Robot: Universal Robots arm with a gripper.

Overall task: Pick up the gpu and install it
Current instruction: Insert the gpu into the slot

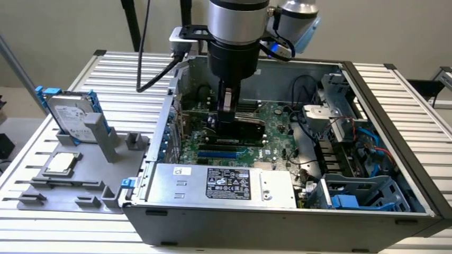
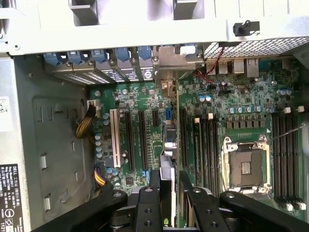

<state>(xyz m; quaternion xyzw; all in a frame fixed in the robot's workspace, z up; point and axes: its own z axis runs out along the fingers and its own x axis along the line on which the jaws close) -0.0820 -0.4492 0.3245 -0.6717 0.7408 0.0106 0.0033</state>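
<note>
Inside the open computer case (image 1: 392, 100), my gripper (image 1: 227, 108) reaches straight down and is shut on the gpu (image 1: 244, 129), a thin card with a black face that stands on edge over the green motherboard (image 1: 272, 116). In the wrist view the gpu (image 2: 169, 140) shows edge-on, running from between my black fingers (image 2: 154, 182) towards the case's rear slot openings, where its silver bracket (image 2: 166, 65) sits. The card lies along an expansion slot; I cannot tell whether it is seated.
Black and white expansion slots (image 2: 130, 140) lie beside the card, with the bare CPU socket (image 2: 246, 166) and memory slots (image 2: 285, 154) on its other side. The power supply (image 1: 219, 182) fills the case's near side. A hard drive with blue rails (image 1: 71, 114) stands on a grey fixture (image 1: 71, 182) at the exterior view's left.
</note>
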